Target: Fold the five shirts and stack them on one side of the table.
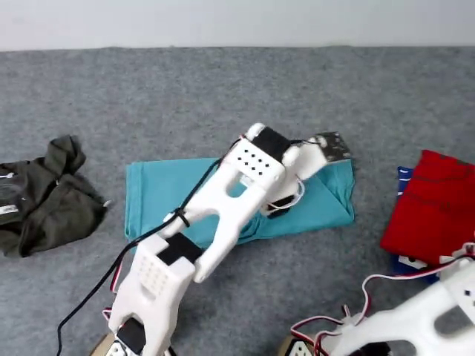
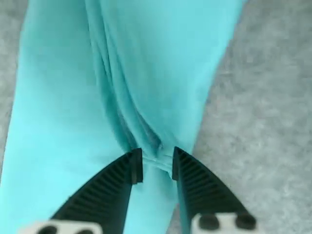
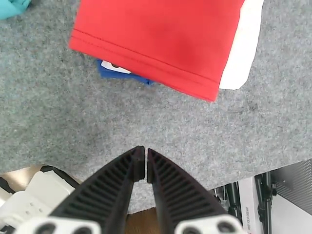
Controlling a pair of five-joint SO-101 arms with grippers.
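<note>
At far left you see a crumpled dark olive cloth shirt (image 1: 44, 196) on the grey felt table (image 1: 223, 81). At centre, your left hand (image 2: 157, 165) straddles a ridge of the flat turquoise cloth shirt (image 1: 159, 194). At the right edge lies the folded red cloth shirt (image 1: 438, 208). Near it, your right hand (image 3: 146, 163) is closed on nothing.

Counted five shirts. One teal shirt (image 1: 156, 196) lay flat, taken as landmark. One dark olive shirt (image 1: 44, 196) lay crumpled, well left of teal shirt. Three sat stacked to right of teal shirt: one red shirt (image 1: 434, 204) on top, one blue shirt (image 3: 122, 73) and one white shirt (image 3: 243, 44) peeking out beneath. Had two arms: left arm (image 1: 215, 215) over teal shirt, right arm (image 1: 415, 319) off to its right. Had two grippers: left gripper (image 2: 157, 163) and right gripper (image 3: 146, 163). One table (image 1: 223, 96) lay under all, grey-covered.
</note>
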